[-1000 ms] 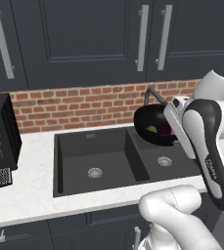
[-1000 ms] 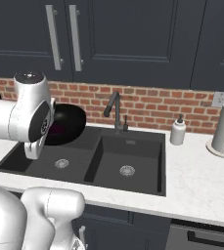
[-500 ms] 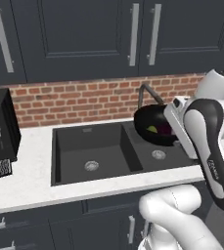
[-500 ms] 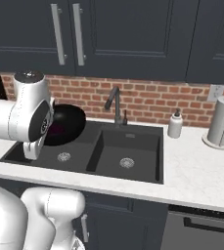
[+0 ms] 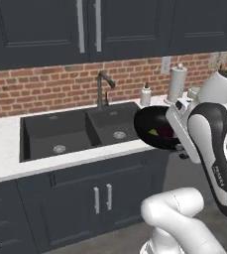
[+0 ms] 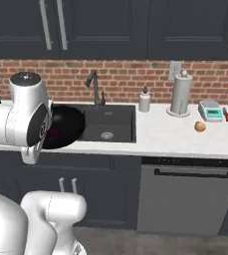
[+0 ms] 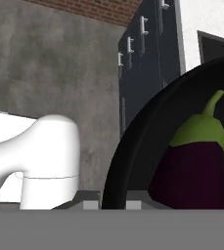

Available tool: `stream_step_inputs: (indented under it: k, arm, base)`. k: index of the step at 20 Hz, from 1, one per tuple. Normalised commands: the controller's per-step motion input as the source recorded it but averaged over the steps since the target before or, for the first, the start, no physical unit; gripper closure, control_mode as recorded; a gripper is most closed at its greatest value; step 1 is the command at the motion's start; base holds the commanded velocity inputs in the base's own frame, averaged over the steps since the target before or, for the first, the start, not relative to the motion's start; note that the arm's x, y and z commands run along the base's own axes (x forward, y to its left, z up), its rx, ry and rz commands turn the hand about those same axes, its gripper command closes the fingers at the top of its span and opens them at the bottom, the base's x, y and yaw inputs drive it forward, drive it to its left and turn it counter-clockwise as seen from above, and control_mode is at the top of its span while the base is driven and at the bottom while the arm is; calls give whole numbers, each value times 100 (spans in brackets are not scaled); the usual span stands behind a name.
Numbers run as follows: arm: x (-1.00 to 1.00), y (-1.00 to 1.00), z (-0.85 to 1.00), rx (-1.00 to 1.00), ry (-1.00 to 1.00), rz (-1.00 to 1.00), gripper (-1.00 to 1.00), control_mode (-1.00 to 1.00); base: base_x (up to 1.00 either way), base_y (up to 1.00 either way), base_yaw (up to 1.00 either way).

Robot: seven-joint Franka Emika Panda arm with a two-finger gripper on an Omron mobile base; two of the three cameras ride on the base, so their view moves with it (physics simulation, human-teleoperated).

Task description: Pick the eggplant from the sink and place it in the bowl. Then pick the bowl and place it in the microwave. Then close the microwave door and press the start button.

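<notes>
Hand [image 7: 108, 202] grips the rim of the black bowl [image 5: 154, 128], nearly closed on it, carried tilted beside the sink [image 5: 75, 131], the eggplant [image 7: 194, 166] lying inside.

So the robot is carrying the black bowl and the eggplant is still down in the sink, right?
Not quite. The robot is carrying the black bowl, but the eggplant is not in the sink. It lies inside the bowl, purple with a green stem, as the hand view shows. In the left base view both sink basins hold just their drains.
</notes>
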Motion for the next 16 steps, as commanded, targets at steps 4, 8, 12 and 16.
stream_step_inputs:
  k: [4,8,12,16]
  arm:
    - [0,0,0,0,0,0,100,100]
    - [0,0,0,0,0,0,100,100]
    - [0,0,0,0,0,0,100,100]
    - [0,0,0,0,0,0,100,100]
  base:
    - [0,-21,-90]
    - [0,-1,-99]
    - [0,0,-100]
    - [0,-5,-88]
